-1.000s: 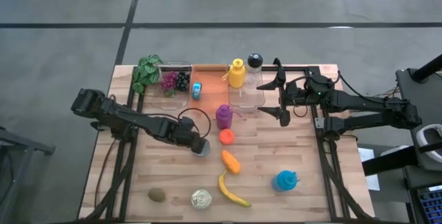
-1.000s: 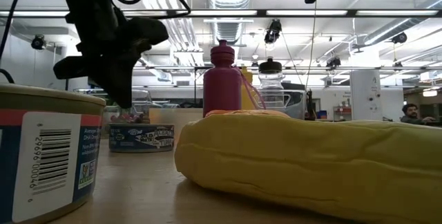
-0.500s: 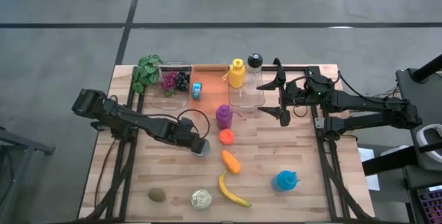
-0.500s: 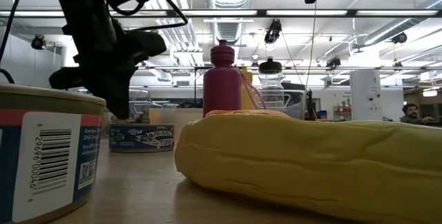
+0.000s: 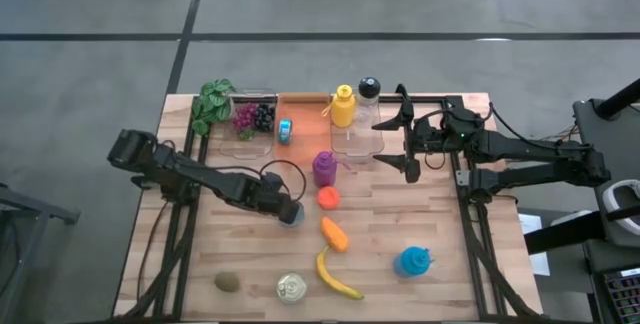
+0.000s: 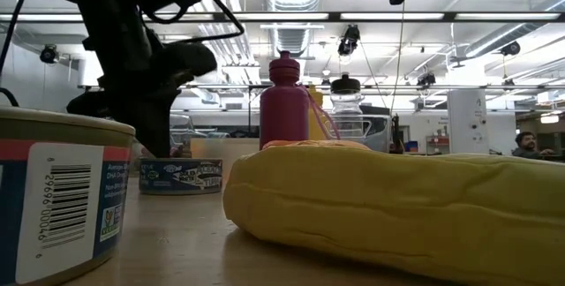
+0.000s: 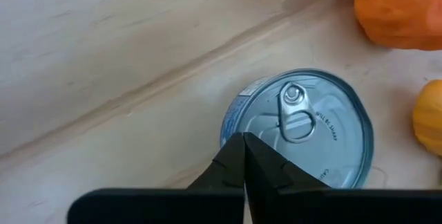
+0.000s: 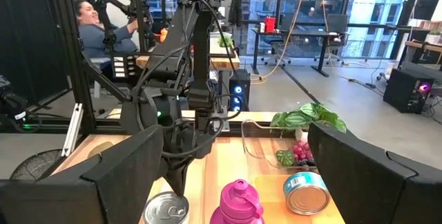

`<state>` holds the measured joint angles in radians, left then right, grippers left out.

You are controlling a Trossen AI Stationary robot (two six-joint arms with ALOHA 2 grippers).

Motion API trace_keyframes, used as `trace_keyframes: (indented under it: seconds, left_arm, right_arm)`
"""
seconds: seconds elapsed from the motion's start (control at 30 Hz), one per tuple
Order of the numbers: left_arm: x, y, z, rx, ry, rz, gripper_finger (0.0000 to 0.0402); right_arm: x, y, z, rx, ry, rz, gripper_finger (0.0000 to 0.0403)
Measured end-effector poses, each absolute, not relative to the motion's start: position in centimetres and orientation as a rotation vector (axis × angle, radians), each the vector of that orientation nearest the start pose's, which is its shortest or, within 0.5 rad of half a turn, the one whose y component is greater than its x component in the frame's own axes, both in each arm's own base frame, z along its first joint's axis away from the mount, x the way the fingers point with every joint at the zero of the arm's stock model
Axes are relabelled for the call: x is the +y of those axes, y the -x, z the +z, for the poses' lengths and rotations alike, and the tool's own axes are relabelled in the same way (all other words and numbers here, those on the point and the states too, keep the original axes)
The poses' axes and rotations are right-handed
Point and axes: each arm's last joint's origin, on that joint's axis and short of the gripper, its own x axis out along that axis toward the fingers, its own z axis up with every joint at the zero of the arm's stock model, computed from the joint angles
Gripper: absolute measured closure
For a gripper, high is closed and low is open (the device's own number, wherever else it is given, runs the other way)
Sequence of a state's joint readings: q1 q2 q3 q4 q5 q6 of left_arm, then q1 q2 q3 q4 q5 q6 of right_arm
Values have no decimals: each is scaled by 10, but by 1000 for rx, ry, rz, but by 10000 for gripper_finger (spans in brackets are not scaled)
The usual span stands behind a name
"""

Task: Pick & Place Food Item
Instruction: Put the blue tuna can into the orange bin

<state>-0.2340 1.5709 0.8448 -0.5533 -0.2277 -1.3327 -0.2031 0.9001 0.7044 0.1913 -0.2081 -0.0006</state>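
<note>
Jaws of the left gripper (image 7: 245, 156) have closed empty just above the tuna can (image 7: 298, 128), mid-worktop. No grasp yet. Right gripper (image 5: 407, 134) waits open near the far edge.

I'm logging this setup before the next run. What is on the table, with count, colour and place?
Flat tin can: one, silver-blue, centre-left, under the left gripper.
Upright tin can: one, front edge.
Banana: one, yellow, front centre.
Kiwi: one, brown-green, front left.
Carrot: one, orange, centre.
Bottles: purple, yellow, clear with black cap, blue standing front right.
Grapes: in clear tray, back left.
Plant: green, back-left corner.
Left gripper: shut, above flat can.
Right gripper: open, back right.
</note>
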Motion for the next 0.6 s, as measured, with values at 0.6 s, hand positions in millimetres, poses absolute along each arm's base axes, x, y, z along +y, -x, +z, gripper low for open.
trace_keyframes:
  seconds: [0.6]
  left_arm:
    - [-56, -264, 162, 1061, 847, 816, 401]
  right_arm:
    - [-35, -201, 321, 5, 1, 5, 44]
